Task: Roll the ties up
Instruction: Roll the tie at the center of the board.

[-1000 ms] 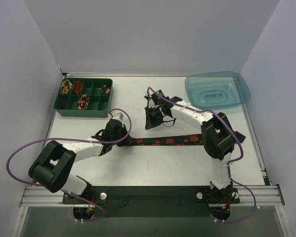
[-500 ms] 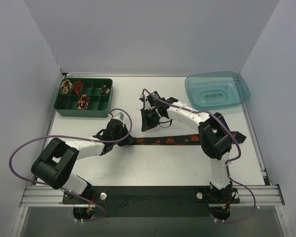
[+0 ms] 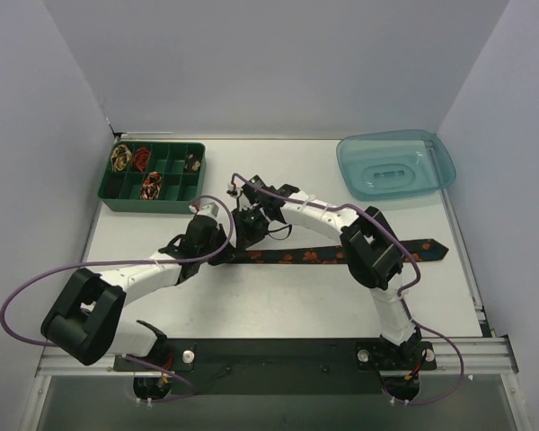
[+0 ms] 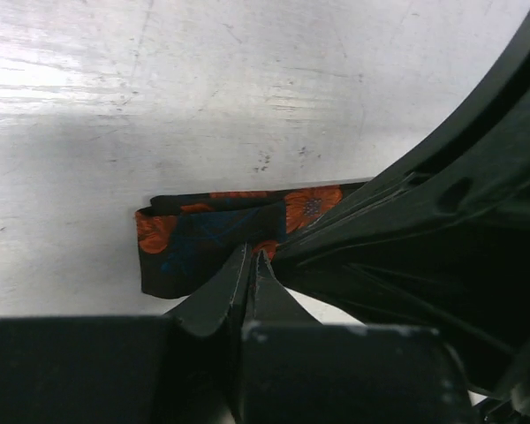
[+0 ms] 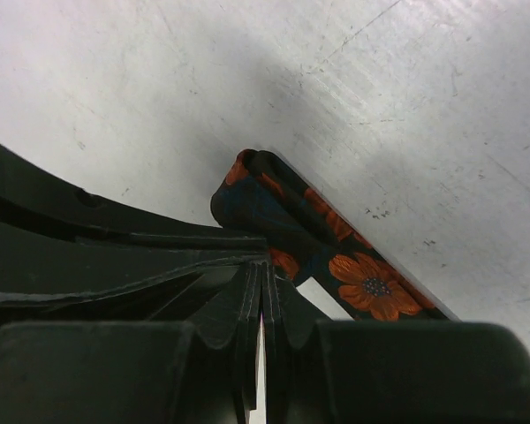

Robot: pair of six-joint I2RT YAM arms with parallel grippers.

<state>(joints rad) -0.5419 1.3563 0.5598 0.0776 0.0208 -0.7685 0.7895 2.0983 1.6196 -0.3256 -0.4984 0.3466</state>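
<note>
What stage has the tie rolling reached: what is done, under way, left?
Done: rolled ties sit in the green tray. In hand: the floral tie has one fold at its end, where the left pincer pinches it, the shut right pincer alongside. Left: most of it lies flat, unrolled.

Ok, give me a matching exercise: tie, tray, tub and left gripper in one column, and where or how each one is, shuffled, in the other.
Things
1. tie
2. tray
3. tub
4. left gripper

Place or state
A. far right corner, see-through blue
B. shut, tips at a folded end of fabric
C. far left corner, green, split into compartments
D. stretched out across the middle, dark with orange flowers

Pairs: 1-D, 2-C, 3-A, 4-B
</note>
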